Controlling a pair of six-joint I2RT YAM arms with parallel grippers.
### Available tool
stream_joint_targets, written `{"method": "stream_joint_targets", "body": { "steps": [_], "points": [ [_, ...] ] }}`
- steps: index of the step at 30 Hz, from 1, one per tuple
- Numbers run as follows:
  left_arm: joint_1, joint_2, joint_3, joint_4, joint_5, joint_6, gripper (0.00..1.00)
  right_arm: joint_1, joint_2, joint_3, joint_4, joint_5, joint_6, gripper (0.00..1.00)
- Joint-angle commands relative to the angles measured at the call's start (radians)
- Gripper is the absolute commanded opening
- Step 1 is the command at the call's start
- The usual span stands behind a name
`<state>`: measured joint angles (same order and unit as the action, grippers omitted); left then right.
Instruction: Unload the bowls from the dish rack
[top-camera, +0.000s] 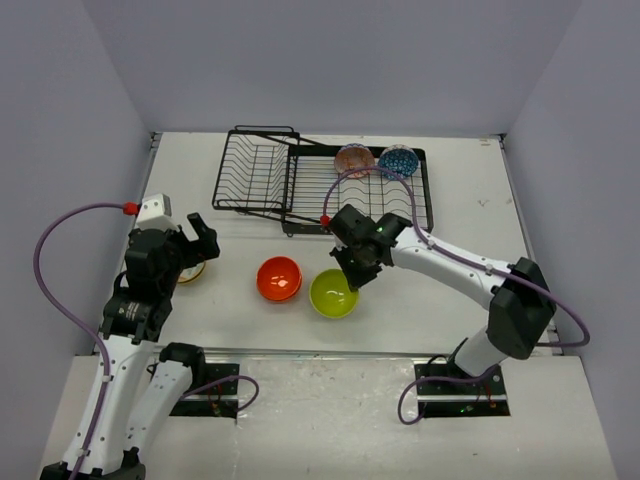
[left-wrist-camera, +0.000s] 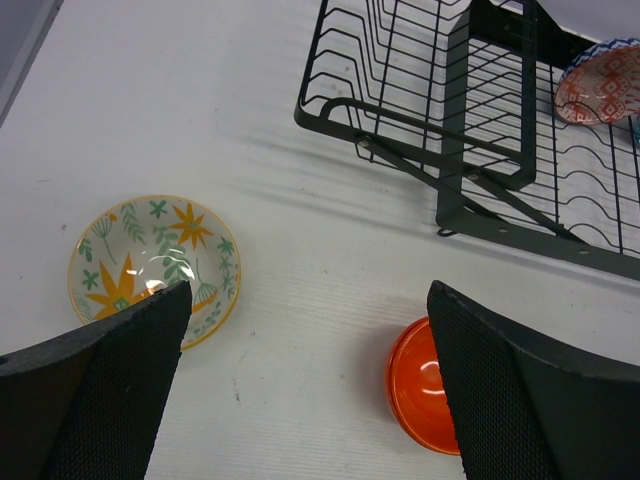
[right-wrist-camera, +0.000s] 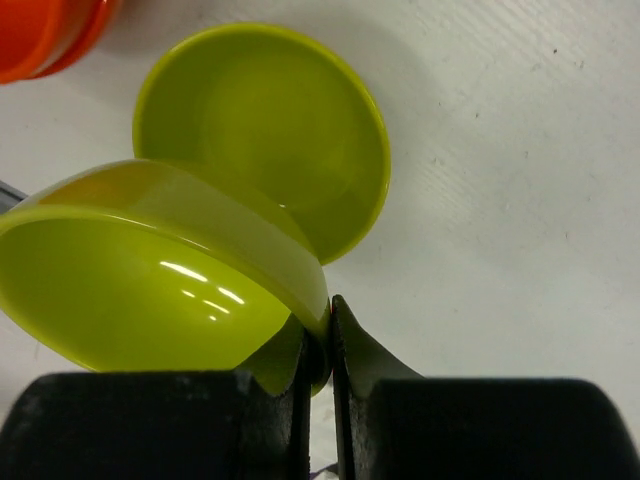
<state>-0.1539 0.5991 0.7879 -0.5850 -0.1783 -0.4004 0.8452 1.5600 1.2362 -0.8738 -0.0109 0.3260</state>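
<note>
1. While the right claw (top-camera: 355, 268) is clamped on the rim of the lime bowl (top-camera: 333, 293), that bowl sits low over the desk (top-camera: 450, 200) at lower centre of the top view. It is just right of the orange bowl (top-camera: 279, 278). The right wrist view shows a second green round form beyond the pinched rim; whether it is another bowl cannot be told.
2. Left claw (top-camera: 197, 245): jaws spread wide and holding nothing, hovering at the left of the frame above the floral bowl (left-wrist-camera: 152, 262), which rests on the desk.
3. Dish rack (top-camera: 262, 170): upper centre of the top view, long axis running left to right, with the deep basket on the left and the flat slotted tray on the right.
4. Bowls to unload: the red patterned bowl (top-camera: 354, 158) and the blue patterned bowl (top-camera: 398, 158) stand side by side along the upper edge of the tray, toward its right end.
5. Deciding relation: both racked bowls lie straight up the frame from the right claw, across the width of the tray. They are well apart from the left claw, with the basket section between. By this geometry the right arm is judged the nearer. It would need to let go of the lime bowl before reaching upward over the tray's lower rail.
</note>
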Motion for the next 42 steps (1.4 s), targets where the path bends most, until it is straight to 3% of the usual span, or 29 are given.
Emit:
{"method": "stream_joint_targets", "body": {
  "steps": [1, 15, 32, 36, 38, 42],
  "points": [
    [-0.006, -0.005, 0.01, 0.033, -0.009, 0.012, 1.0, 0.006, 0.0, 0.086, -0.099, 0.008, 0.021, 0.0],
    [-0.007, -0.01, 0.008, 0.033, -0.009, 0.012, 1.0, -0.037, 0.196, 0.206, -0.139, 0.032, -0.035, 0.0],
    [-0.007, -0.007, 0.008, 0.034, -0.006, 0.012, 1.0, -0.061, 0.233, 0.155, -0.051, -0.047, -0.058, 0.1],
    [-0.007, -0.009, 0.01, 0.034, -0.006, 0.012, 1.0, -0.064, 0.23, 0.147, -0.047, -0.043, -0.054, 0.22],
    [-0.007, -0.01, 0.008, 0.036, -0.004, 0.012, 1.0, -0.063, 0.219, 0.143, -0.047, -0.035, -0.051, 0.36],
    [-0.009, -0.01, 0.008, 0.034, -0.004, 0.012, 1.0, -0.063, 0.16, 0.138, -0.056, -0.012, -0.048, 0.44]
  ]
}}
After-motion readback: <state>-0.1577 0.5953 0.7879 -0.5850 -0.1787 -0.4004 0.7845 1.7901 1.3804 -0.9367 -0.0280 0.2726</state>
